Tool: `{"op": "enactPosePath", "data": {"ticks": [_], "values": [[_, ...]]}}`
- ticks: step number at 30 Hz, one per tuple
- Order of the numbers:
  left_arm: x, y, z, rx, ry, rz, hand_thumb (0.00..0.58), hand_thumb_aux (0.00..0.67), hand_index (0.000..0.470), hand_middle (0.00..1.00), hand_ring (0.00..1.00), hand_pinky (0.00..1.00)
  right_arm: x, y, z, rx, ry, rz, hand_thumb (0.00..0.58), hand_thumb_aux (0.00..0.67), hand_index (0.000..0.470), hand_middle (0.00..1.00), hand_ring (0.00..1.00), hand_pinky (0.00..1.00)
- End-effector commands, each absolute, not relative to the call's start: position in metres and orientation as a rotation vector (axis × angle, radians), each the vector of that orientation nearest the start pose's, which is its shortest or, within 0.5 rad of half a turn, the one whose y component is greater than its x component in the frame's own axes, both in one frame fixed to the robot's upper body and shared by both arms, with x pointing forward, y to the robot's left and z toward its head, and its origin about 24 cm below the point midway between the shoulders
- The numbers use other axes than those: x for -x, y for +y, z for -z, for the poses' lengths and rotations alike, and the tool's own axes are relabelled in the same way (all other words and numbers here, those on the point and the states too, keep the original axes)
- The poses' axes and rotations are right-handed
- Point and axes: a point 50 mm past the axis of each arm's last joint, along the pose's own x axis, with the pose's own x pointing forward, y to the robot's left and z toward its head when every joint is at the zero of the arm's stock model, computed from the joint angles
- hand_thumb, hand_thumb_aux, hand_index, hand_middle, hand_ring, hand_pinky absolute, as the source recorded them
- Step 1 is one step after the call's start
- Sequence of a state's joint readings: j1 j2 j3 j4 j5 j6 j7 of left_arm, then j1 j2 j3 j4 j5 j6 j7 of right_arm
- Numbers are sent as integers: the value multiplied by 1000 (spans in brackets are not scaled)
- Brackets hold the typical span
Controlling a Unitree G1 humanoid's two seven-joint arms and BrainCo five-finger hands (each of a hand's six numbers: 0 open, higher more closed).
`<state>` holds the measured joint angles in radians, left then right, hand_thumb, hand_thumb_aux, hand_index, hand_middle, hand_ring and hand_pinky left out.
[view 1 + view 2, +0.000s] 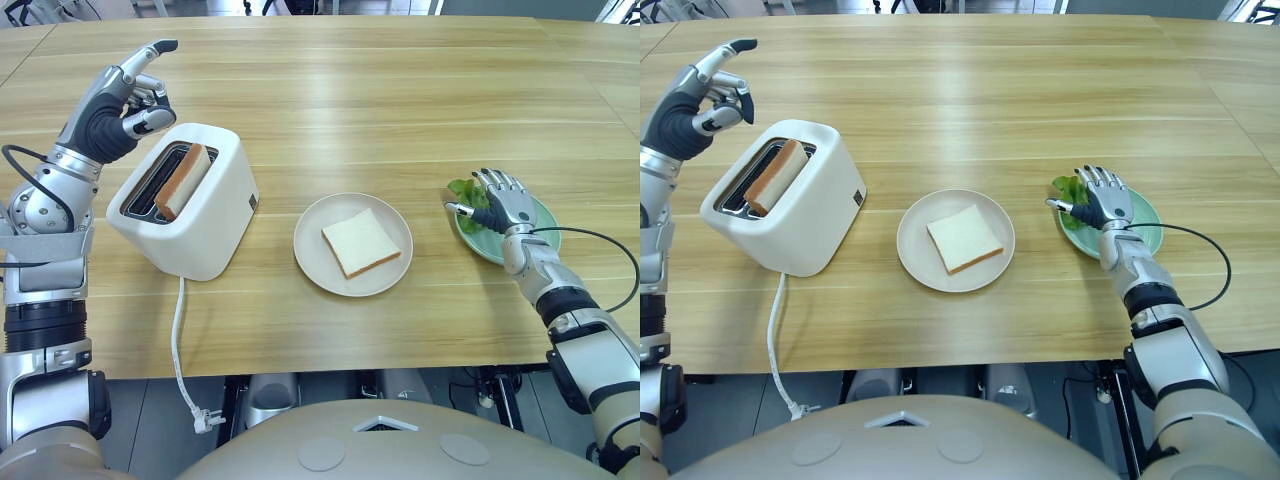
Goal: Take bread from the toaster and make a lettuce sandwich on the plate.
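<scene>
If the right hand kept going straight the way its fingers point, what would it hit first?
Probably nothing nearby: the right hand is over the green plate, pointing level towards the back of the table, past the leaves. Its height above them is unclear.

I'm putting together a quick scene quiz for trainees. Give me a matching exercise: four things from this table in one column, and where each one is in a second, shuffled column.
Things
1. upright bread slice
2. flat bread slice
3. lettuce
4. left hand

Places
A. on the green plate, by the right hand
B. lying on the round plate in the middle
C. raised in the air behind the toaster
D. standing in a slot of the toaster

Pairs: 1-D, 2-B, 3-A, 4-C
</scene>
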<state>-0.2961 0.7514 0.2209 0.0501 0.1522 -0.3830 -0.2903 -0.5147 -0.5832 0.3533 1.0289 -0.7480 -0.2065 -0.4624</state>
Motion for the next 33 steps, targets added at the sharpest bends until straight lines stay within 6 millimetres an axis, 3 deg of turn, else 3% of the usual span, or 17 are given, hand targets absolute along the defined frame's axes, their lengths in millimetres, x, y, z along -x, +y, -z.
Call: {"op": "enactPosePath", "data": {"ticks": [1, 6, 7, 8, 9, 10, 11, 12, 27, 33], "values": [[-278, 275, -209, -1009, -499, 122, 0, 0, 0, 894, 894, 894, -313, -278, -14, 1483, 106, 34, 0, 0, 0, 0, 0, 0], [-280, 273, -209, -1005, -499, 125, 0, 0, 0, 894, 894, 894, -313, -279, -12, 1489, 118, 43, 0, 0, 0, 0, 0, 0], [-280, 273, -209, -1004, -499, 126, 0, 0, 0, 894, 894, 894, -313, -280, -12, 1490, 118, 45, 140, 87, 60, 0, 0, 0], [-280, 273, -209, -1003, -500, 126, 0, 0, 0, 898, 898, 898, -314, -280, -12, 1491, 116, 48, 403, 300, 206, 0, 0, 0], [-280, 273, -209, -1003, -500, 126, 0, 0, 0, 894, 894, 894, -314, -280, -12, 1493, 114, 51, 484, 397, 272, 0, 0, 0], [-281, 273, -209, -1002, -500, 127, 0, 0, 0, 894, 894, 894, -314, -280, -13, 1493, 111, 55, 484, 397, 272, 0, 0, 0], [-281, 273, -209, -1001, -500, 127, 0, 0, 0, 894, 894, 894, -314, -280, -13, 1493, 108, 59, 521, 457, 314, 0, 0, 0], [-281, 273, -209, -1001, -499, 127, 0, 0, 0, 894, 894, 894, -314, -280, -13, 1493, 105, 61, 580, 670, 460, 0, 0, 0], [-279, 272, -207, -987, -505, 149, 0, 0, 0, 867, 867, 867, -319, -278, -33, 1481, -65, 178, 580, 670, 460, 0, 0, 0], [-274, 288, -193, -1084, -403, 162, 0, 0, 0, 702, 702, 702, -319, -274, -42, 1462, -160, 214, 580, 670, 460, 0, 0, 0]]}}
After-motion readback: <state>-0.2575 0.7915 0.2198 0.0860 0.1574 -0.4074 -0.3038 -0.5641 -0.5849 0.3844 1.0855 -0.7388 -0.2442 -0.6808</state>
